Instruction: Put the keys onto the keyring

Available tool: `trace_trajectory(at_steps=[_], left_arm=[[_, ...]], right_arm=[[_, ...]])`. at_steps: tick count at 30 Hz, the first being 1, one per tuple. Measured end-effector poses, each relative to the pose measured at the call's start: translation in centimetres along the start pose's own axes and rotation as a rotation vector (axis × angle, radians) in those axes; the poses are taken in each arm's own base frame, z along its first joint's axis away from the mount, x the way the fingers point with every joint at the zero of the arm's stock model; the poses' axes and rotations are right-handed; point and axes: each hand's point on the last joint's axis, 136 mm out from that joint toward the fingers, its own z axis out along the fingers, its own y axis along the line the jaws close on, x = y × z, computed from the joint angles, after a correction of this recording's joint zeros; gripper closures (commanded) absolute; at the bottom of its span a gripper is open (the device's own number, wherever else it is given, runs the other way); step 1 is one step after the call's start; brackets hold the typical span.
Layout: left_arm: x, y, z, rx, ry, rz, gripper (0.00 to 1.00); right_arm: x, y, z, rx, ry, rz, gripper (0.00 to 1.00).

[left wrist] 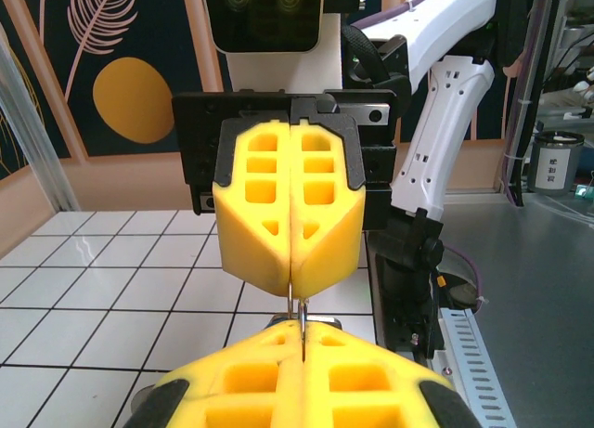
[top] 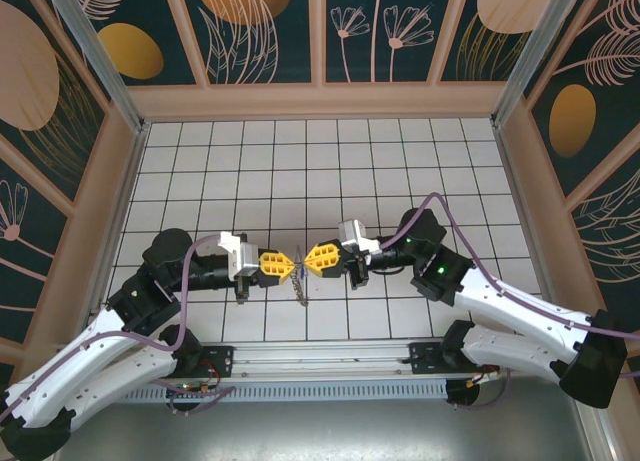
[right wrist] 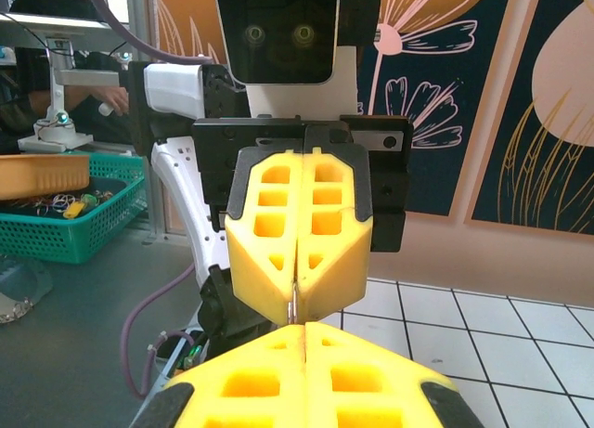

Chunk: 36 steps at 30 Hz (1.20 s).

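Between the touching tips of the left pincer (top: 287,265) and right pincer (top: 309,260), both clamped shut, a thin metal piece (left wrist: 299,309) was pinched; the keyring (top: 302,289) dangled just below them, over the bench (top: 400,161).

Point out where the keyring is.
In the top view the keyring is over the near middle of the table, held where the shut left hand and right hand meet, its strand trailing toward the near edge.

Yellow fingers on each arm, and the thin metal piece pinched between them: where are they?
left arm's fingers (top: 270,259): top view, one yellow finger's middle.
right arm's fingers (top: 324,253): top view, one yellow finger's middle.
thin metal piece (left wrist: 299,309): left wrist view, bare stretch between both fingertips.
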Motion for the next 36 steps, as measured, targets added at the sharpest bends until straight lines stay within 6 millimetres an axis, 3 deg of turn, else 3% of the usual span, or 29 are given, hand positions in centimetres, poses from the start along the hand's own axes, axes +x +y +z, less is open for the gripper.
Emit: trace_trajectory(at_steps=[13, 36], left_arm=[[0.01, 0.10, 0.00, -0.006, 0.001, 0.011, 1.00], [0.04, 0.21, 0.01, -0.012, 0.002, 0.014, 1.00]], right_arm=[[-0.71, -0.23, -0.04, 0.018, 0.014, -0.010, 1.00], [0.00, -0.35, -0.20, 0.032, 0.075, 0.004, 1.00]])
